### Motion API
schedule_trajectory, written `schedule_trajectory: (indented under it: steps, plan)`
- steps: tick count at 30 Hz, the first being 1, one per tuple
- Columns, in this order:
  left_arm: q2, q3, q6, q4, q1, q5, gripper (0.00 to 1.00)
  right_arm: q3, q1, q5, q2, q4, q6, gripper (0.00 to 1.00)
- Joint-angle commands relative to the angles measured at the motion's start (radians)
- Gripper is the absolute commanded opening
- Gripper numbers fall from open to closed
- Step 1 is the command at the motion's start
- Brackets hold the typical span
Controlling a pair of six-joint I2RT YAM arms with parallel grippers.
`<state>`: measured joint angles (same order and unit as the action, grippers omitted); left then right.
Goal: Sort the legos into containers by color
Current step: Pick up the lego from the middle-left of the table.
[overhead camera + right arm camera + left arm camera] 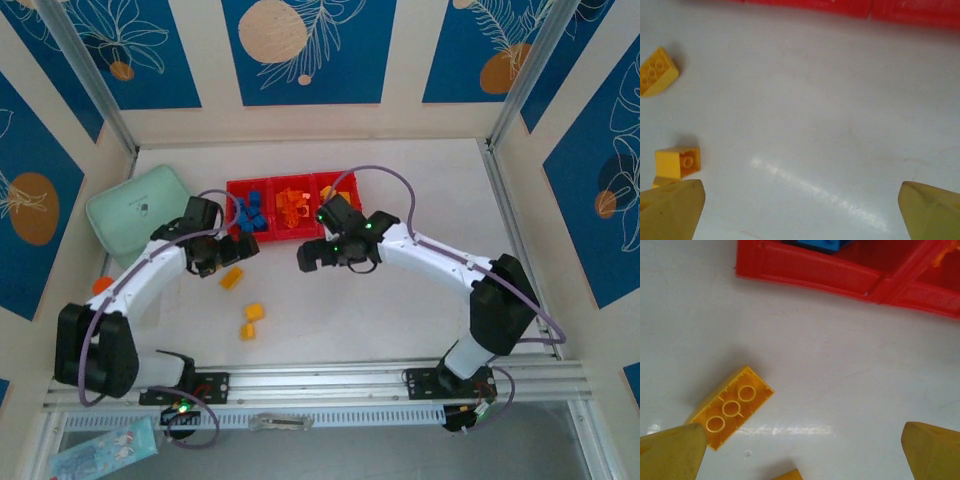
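Left arm [150, 275] and right arm [430, 255] angle inward, jaws wide and empty (yellow brick [731, 407] by the left)

This looks like a robotics lab cell. A white table [400, 310] is closed in by panel walls [300, 50] printed with blue leaf patterns and held by metal posts [90, 75]. The left arm [150, 275] and the right arm [440, 255] are bolted to an aluminium rail [330, 378] at the near edge, and cables [385, 175] run along them.
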<state>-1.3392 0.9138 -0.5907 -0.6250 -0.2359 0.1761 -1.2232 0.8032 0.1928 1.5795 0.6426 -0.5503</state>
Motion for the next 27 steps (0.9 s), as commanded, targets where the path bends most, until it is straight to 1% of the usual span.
schedule_trajectory:
  steps: [1,5,6,9,11,15,23,27]
  plan:
    - [-0.039,-0.002,0.041,0.030,0.031,0.010,0.99,0.054,0.023,-0.045,-0.056,-0.050,-0.077,0.99]
    - [-0.106,-0.020,0.058,0.065,0.047,0.002,0.99,0.122,0.031,-0.059,-0.085,-0.088,-0.122,0.99]
    - [-0.122,-0.022,0.062,0.080,0.048,0.016,0.99,0.130,0.031,-0.059,-0.086,-0.089,-0.128,0.99]
    - [-0.167,-0.036,0.068,0.114,0.049,0.067,0.99,0.127,0.030,-0.037,-0.081,-0.065,-0.122,0.99]
    - [-0.184,-0.052,0.067,0.120,0.047,0.071,1.00,0.125,0.030,-0.026,-0.084,-0.058,-0.116,0.99]
    - [-0.205,-0.090,0.069,0.127,0.037,0.062,0.97,0.124,0.017,-0.031,-0.083,-0.062,-0.115,0.99]
    - [-0.201,-0.124,0.073,0.107,-0.012,-0.011,0.83,0.107,0.007,-0.036,-0.066,-0.064,-0.108,0.99]
    - [-0.213,-0.108,0.070,0.096,-0.046,-0.048,0.71,0.100,0.007,-0.036,-0.059,-0.064,-0.109,0.99]
